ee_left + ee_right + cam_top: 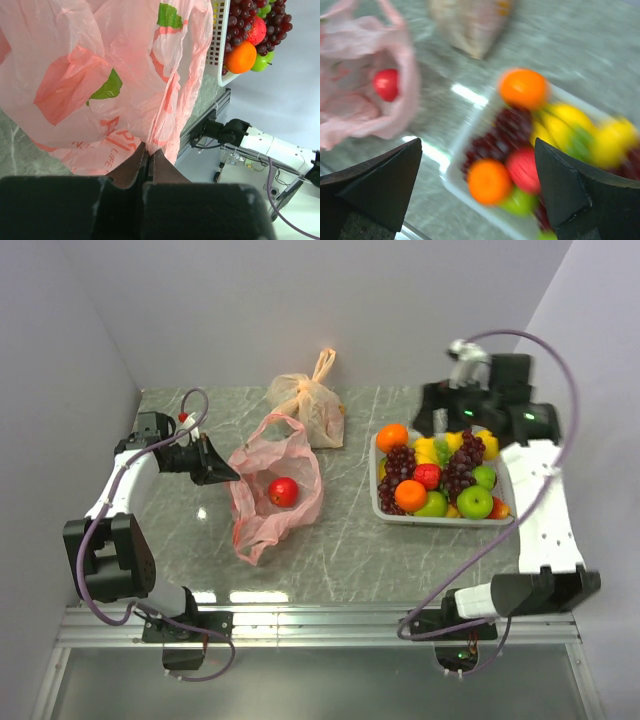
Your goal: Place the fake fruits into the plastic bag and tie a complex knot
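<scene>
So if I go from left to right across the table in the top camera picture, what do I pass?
Left arm's fingers pinching the bag's edge → pink plastic bag with one red fruit inside → white basket piled with fake fruits → right arm.

open pink plastic bag (pixel 252 525), one red fruit (pixel 283 491) inside

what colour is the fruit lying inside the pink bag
Red. The fruit inside the pink bag shows best in the top external view.
</scene>
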